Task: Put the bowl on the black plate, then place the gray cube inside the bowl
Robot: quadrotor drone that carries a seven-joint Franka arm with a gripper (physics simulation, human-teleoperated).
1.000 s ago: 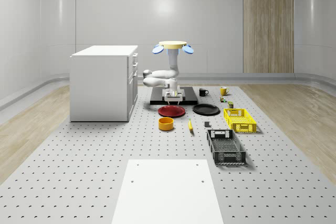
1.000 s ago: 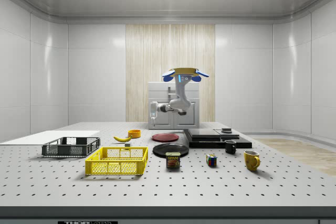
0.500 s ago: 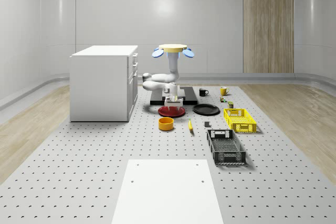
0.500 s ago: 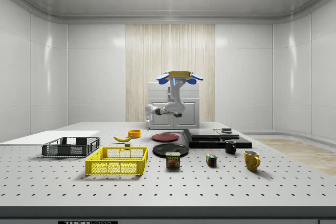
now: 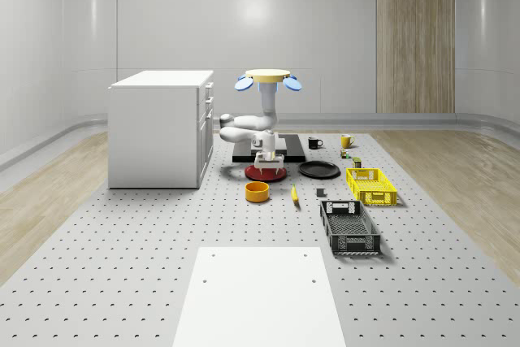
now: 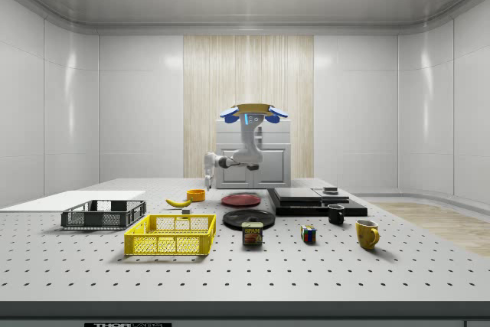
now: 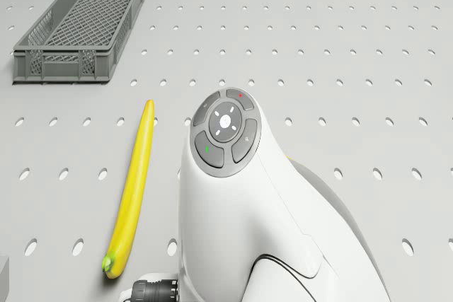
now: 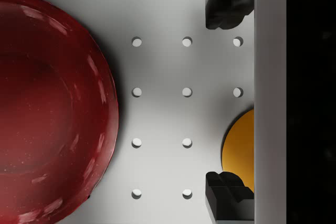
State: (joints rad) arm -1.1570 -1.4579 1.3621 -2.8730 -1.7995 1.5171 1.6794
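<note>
The whole-scene camera stands high at the table's near end, facing the far wall. The side camera sits low at the table's edge, looking across. Both share the drone (image 5: 267,75), red plate (image 5: 266,172) and crates. The drone camera looks down, close over the banana (image 7: 132,185). The wrist camera looks straight down, very near the red plate and bowl (image 8: 239,148).

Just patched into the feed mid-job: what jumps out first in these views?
The drone hovers beside the white cabinet, its arm hanging so the open gripper sits over the table between the red plate and the orange bowl. In front of that plate stands the orange bowl, with the black plate off to the whole-scene view's right. A banana lies near the gray crate.
</note>
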